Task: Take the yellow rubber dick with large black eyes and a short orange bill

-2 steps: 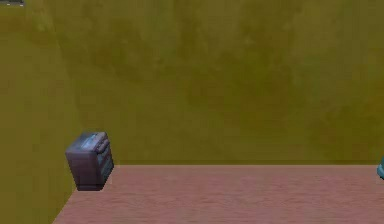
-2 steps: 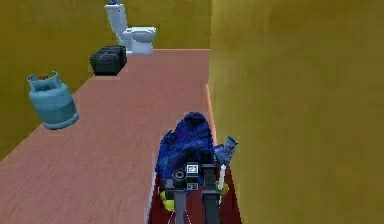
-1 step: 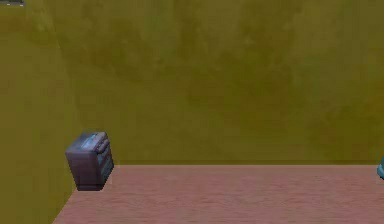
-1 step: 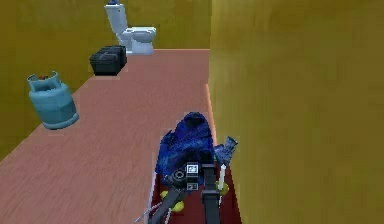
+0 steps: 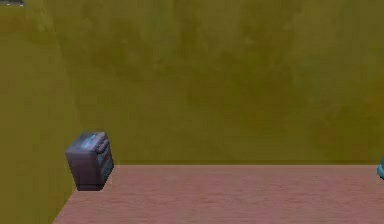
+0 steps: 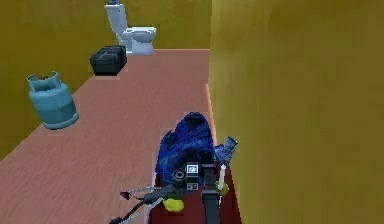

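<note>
Entry: small rounded yellow blob (image 6: 175, 206), plausibly the rubber duck, lay beside the dark two-fingered gripper (image 6: 136, 200), toward the arm side view's right of its fingertips, below a crumpled blue heap (image 6: 190, 145); jaw state and hold could not be told

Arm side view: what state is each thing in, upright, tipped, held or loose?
toilet, upright; lid too small to tell.
cylinder, upright on the floor.
black box, flat on the floor beside the toilet.
blue heap, slumped on the dark red surface.
yellow blob, at the picture's bottom; cannot tell if held.
gripper, cannot tell whether it holds anything.
</note>
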Robot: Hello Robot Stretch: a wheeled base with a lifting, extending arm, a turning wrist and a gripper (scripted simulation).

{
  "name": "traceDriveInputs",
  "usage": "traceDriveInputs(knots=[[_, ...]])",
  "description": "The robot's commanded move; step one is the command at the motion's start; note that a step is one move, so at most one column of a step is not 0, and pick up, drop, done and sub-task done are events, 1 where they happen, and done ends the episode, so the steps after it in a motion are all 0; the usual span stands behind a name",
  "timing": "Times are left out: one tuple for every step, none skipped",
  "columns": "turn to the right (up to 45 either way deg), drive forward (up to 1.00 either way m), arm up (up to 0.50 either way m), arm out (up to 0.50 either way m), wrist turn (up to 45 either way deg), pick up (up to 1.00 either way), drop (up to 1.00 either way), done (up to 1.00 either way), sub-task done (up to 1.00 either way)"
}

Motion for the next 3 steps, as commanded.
traceDriveInputs(knots=[[0.0, 0.0, 0.0, 0.0, 45.0, 0.0, 0.0, 0.0, 0.0], [0.0, 0.0, 0.0, 0.0, 36.0, 0.0, 0.0, 0.0, 0.0], [0.0, 0.0, -0.3, 0.0, 0.0, 0.0, 0.0, 0.0, 0.0]])
